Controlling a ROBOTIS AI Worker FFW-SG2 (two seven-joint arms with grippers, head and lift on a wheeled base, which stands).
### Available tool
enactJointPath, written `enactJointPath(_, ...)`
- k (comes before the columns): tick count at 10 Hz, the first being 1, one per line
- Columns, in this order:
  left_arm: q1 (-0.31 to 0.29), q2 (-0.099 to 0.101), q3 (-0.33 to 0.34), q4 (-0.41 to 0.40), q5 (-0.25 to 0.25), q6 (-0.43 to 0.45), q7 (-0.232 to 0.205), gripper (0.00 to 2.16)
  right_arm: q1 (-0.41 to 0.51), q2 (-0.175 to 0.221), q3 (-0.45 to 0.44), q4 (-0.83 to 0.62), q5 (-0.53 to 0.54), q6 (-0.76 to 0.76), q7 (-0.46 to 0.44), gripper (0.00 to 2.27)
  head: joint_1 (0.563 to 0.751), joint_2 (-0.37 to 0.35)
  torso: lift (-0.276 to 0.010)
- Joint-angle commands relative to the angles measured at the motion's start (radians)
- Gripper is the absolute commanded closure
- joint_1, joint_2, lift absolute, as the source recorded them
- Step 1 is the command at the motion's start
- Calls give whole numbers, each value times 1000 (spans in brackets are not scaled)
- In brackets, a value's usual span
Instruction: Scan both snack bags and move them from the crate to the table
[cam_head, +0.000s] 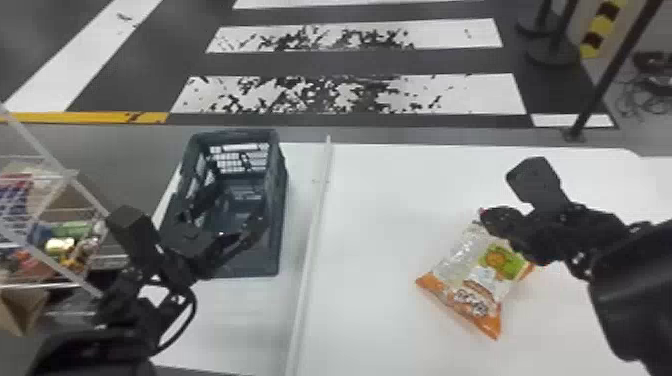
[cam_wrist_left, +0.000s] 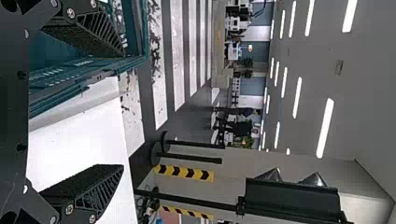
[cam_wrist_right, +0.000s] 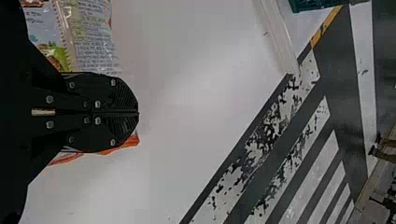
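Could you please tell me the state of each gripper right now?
Left gripper: open, empty.
Right gripper: closed over the snack bag, nothing visible between its fingers.

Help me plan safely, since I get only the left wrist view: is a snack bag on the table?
Observer: Yes, the head view shows one snack bag lying on the table.
Operator: Where's the right tool?
Observer: In the head view, the right tool is at that bag's far side, covering part of it.
Operator: Open or shut?
Observer: Shut: in the right wrist view its two fingers meet, with nothing visible between their tips.
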Motion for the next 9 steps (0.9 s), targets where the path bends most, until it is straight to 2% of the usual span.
enactJointPath(1,-2,0,0,1,0,0,0,161,44,-12,-38,-53,15,29,9,2216,695,74,-35)
enactJointPath(3,-2,0,-5,0,-2,3,2,161,79,-11,-35,-21,6,16,8,2216,695,45,-35)
enactJointPath(7,-3,-2,-8,4,0,3,8,161,21,14,65,269,29,-146,-21,2216,695,62,-35)
enactJointPath(8,-2,-2,-9,3,0,6,8,161,30,12,62,243,32,-146,-26,2216,695,68,-35)
enactJointPath(9,-2,-2,-9,1,0,3,6,161,38,12,43,177,47,-79,-27,2216,695,76,-35)
